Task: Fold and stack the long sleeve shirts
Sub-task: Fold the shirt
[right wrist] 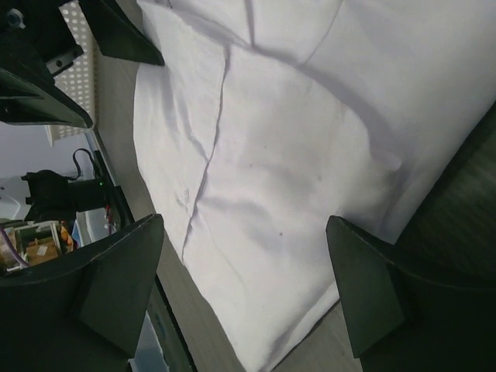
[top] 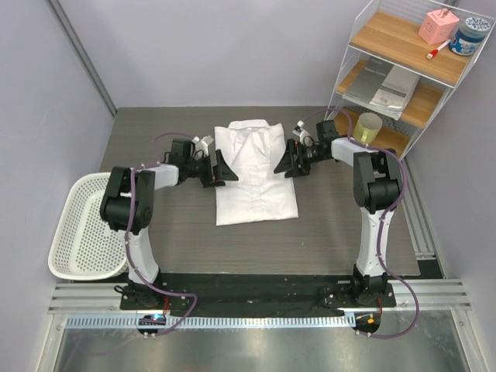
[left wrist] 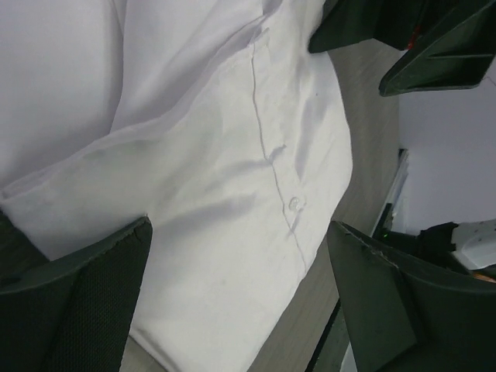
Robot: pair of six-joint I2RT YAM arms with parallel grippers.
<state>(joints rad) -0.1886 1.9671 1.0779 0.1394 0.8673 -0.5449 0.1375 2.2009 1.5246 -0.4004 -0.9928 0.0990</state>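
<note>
A white long sleeve shirt (top: pixel 256 170) lies folded into a rectangle in the middle of the dark table, collar at the far end. My left gripper (top: pixel 222 169) is at its left edge and my right gripper (top: pixel 287 161) at its right edge, both low and pointing inward at each other. In the left wrist view the shirt (left wrist: pixel 217 194), with its button placket, fills the space beyond the open left gripper (left wrist: pixel 239 232). The right wrist view shows the shirt (right wrist: pixel 279 155) under the open right gripper (right wrist: pixel 244 229). Neither holds cloth.
A white perforated basket (top: pixel 85 225) stands at the table's left edge. At the back right, a wire shelf (top: pixel 403 70) carries grey booklets (top: pixel 384 85), a pink box (top: pixel 438 27), a jar (top: pixel 470 35) and a yellow cup (top: pixel 368 128).
</note>
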